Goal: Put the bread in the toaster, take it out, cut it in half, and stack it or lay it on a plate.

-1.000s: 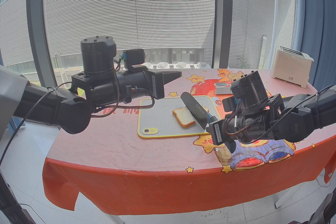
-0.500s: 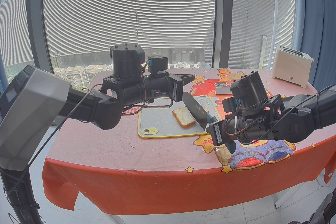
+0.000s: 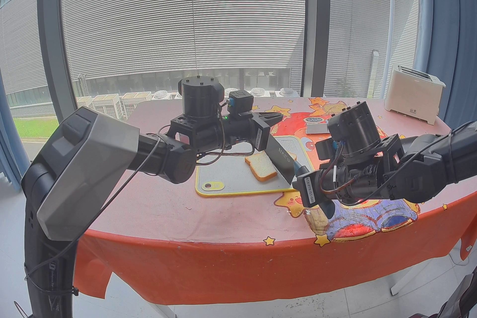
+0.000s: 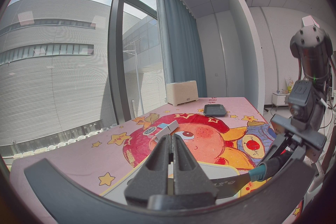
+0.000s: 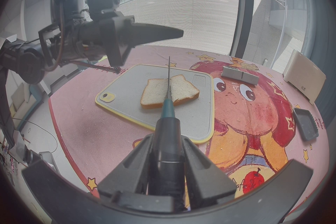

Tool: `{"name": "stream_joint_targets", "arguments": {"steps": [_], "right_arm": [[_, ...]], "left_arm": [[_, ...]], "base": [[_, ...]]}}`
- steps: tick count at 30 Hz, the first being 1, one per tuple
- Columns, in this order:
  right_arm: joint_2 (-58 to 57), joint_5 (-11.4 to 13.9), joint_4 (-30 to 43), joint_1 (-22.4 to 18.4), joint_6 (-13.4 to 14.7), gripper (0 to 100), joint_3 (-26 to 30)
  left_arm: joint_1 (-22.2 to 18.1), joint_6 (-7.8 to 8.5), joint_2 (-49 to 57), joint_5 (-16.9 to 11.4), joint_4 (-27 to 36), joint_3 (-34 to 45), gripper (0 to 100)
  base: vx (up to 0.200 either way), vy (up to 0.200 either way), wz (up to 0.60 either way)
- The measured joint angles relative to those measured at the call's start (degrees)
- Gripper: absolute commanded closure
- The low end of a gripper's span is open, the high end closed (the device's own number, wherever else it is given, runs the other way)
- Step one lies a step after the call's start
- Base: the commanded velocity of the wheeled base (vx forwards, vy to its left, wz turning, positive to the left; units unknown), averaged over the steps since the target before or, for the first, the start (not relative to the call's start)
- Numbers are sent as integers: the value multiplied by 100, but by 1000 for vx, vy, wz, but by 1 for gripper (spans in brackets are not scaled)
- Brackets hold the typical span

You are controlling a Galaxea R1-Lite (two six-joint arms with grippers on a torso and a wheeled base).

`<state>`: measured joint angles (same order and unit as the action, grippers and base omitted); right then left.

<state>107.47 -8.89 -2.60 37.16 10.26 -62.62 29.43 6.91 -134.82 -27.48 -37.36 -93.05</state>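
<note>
Gripping the knife (image 3: 278, 155) by its dark handle, the right jaws are clenched and tilted downward, low over the near right part of the bench (image 3: 174, 214). The right arm (image 3: 427, 167) lies almost flat behind them, wrist turned so the blade stands on edge. From these jaws the blade slants forward and down, and in the right wrist view it lines up edge-on with the middle of the bread (image 5: 169, 90). Whether the edge touches the slice cannot be told.

The bread lies flat on the cutting board (image 3: 223, 170), just ahead of the right jaws and under the blade. The left arm (image 3: 164, 157) stretches across from the other side with its wrist level. The left jaws are pressed together on nothing and hang above the board's far side, higher than the bread, their tips close to the knife's tip and pointing past it.

Beyond the right jaws and off to their outer side, a small white block (image 5: 241, 76) lies near the board's far corner. A dark tray (image 5: 306, 123) sits farther out, and the toaster (image 3: 414, 93) stands well apart at the bench's far edge.
</note>
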Motion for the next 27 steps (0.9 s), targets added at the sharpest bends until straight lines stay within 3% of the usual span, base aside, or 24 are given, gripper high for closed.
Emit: {"name": "stream_joint_targets", "arguments": {"steps": [27], "right_arm": [[-98,2,46,-80,-6,100,-160]], "left_arm": [[0,9,-317,-7,-100,217,100]], "base": [[0,0,0]]}}
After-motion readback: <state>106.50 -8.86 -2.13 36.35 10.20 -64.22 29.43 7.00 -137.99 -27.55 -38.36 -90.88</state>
